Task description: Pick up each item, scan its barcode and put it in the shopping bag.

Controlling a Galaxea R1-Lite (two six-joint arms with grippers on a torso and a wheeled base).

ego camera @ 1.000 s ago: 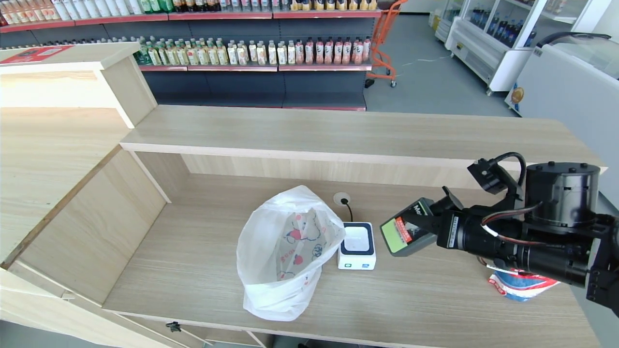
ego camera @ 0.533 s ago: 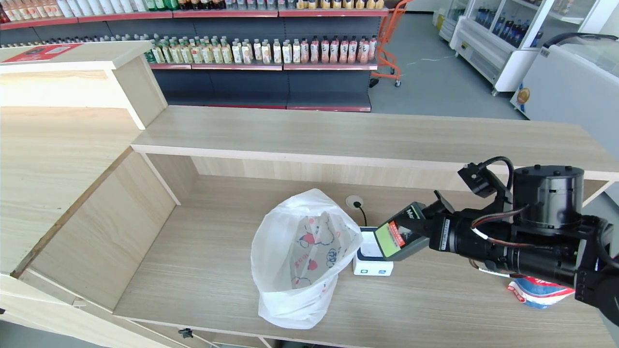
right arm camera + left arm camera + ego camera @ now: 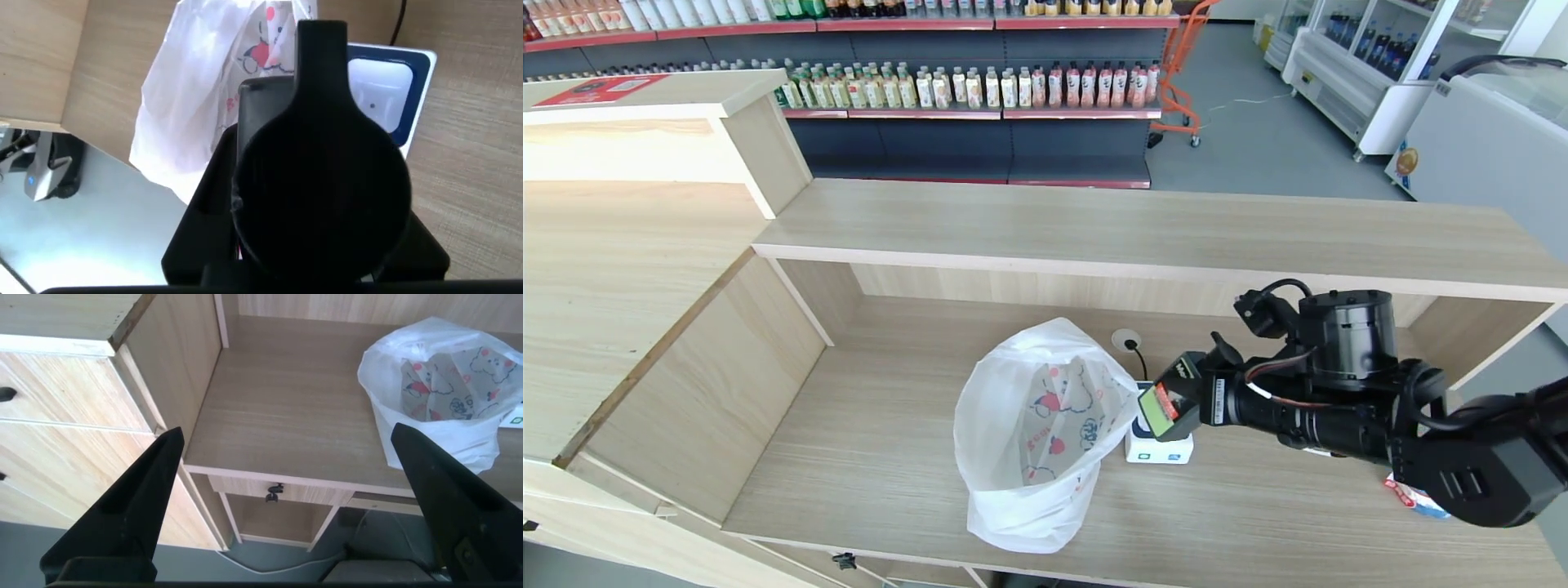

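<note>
holding a dark box [image 3: 1164, 408] clenched just above the scanner [image 3: 1158, 450], beside the shopping bag [image 3: 1021, 510], the right gripper [image 3: 1184, 396] seems to be past the scanning step, and the next move likely calls for carrying it over the bag's mouth and letting go.

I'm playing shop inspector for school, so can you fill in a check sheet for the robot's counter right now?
Surface: wooden counter, flat and bare in front.
Job's things: dark box held in the air at the scanner; white shopping bag stands open beside the scanner, patterned inside; red and blue packet lies partly under the right arm.
Clutter: nothing seen.
Hands: right hand shut on the box; left hand open, holding nothing.
Cables: black cable runs from the scanner into a counter hole.
Surroundings: shelves of bottles, orange trolley, freezers.
</note>
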